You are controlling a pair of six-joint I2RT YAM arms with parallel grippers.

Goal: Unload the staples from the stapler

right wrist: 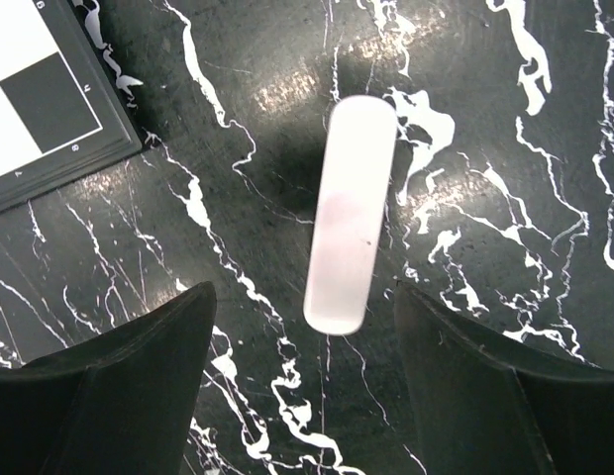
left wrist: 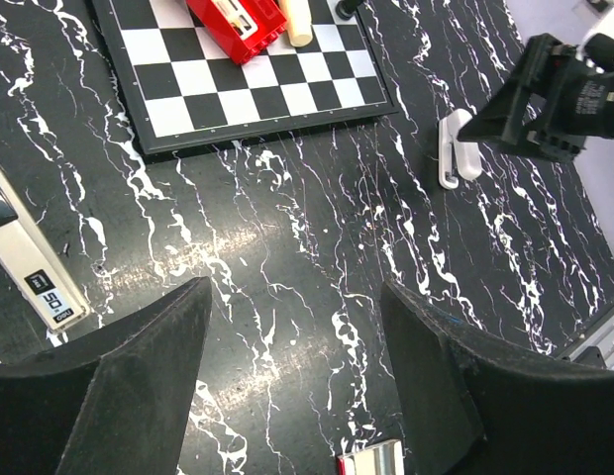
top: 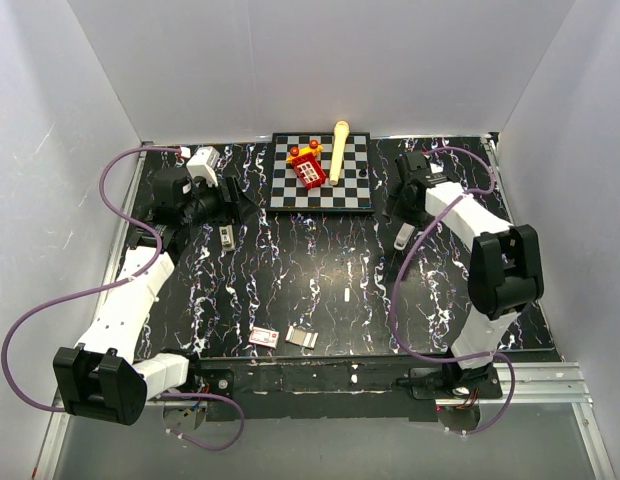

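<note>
Hovering above a white oblong tool, right gripper gapes empty; left gripper, also released, hangs near a silvery-grey oblong device.

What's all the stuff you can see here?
chessboard: one, black-and-white, far middle
red block: one, red, on chessboard
yellow toy: one, yellow, on chessboard
stick: one, cream, on chessboard
black piece: one, black, on chessboard
oblong device: one, silvery-grey, left side
stapler: one, white, right side
staples: one strip, silvery-white, table middle
box: one, red-and-white, near edge
silvery piece: one, silver, beside box
left gripper: one, black, open
right gripper: one, black, open
</note>
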